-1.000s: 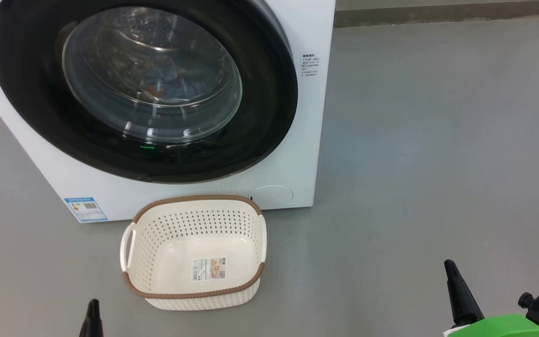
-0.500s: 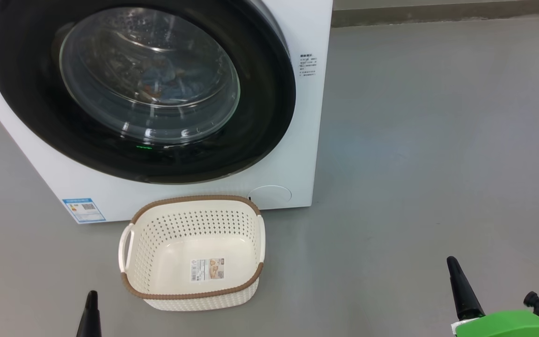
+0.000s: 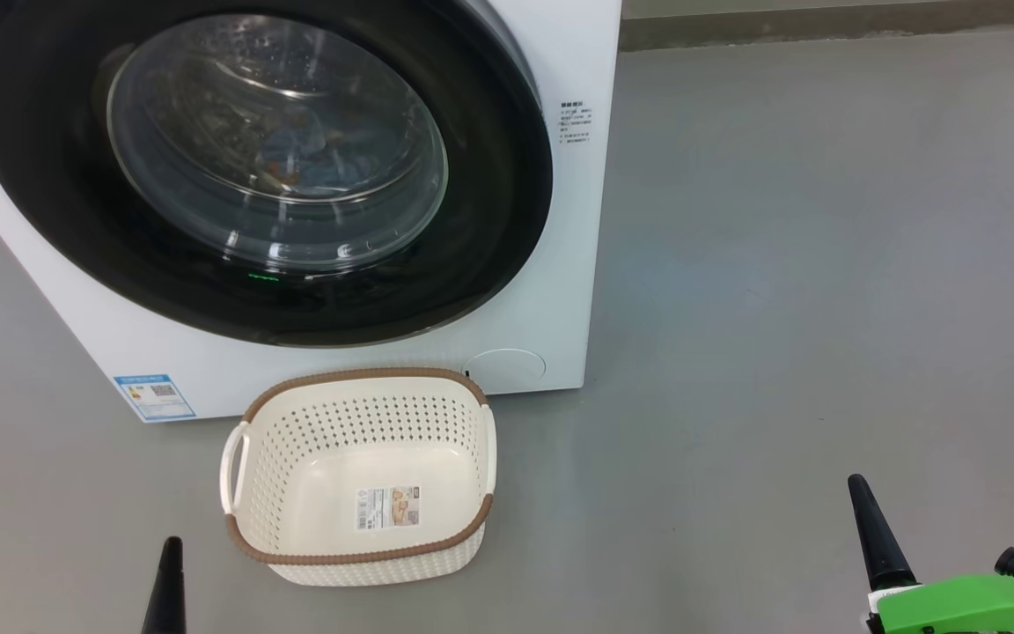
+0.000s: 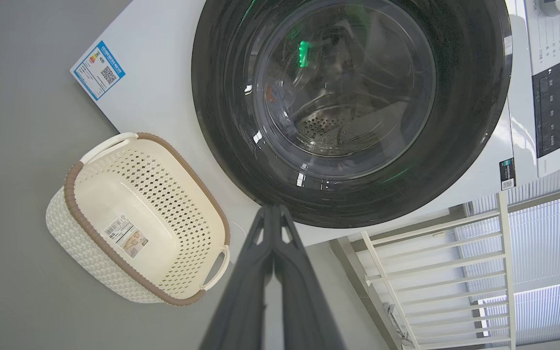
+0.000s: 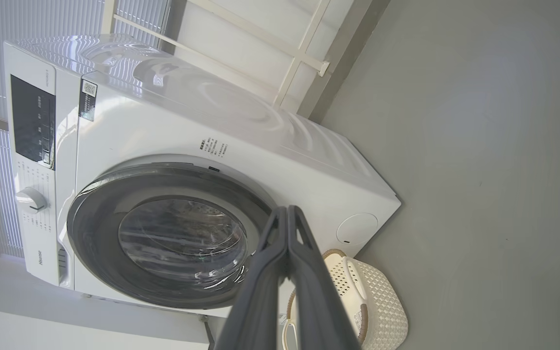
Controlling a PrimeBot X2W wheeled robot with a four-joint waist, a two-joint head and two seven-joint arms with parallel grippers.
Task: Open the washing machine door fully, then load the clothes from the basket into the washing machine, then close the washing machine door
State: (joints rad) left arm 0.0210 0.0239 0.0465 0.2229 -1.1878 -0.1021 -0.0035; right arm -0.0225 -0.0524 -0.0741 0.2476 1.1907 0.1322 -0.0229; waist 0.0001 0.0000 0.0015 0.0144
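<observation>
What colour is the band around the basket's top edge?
Brown, with a woven look, on the cream-white perforated plastic basket; clearest in the head view.

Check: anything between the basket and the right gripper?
Nothing but bare grey floor, as the head view shows. The basket sits in front of the washing machine; the right gripper is low at the right.

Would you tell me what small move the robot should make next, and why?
Probably just park both arms: the door looks closed, the basket is empty, the clothes show through it, and the left gripper and right gripper are shut on nothing.
</observation>
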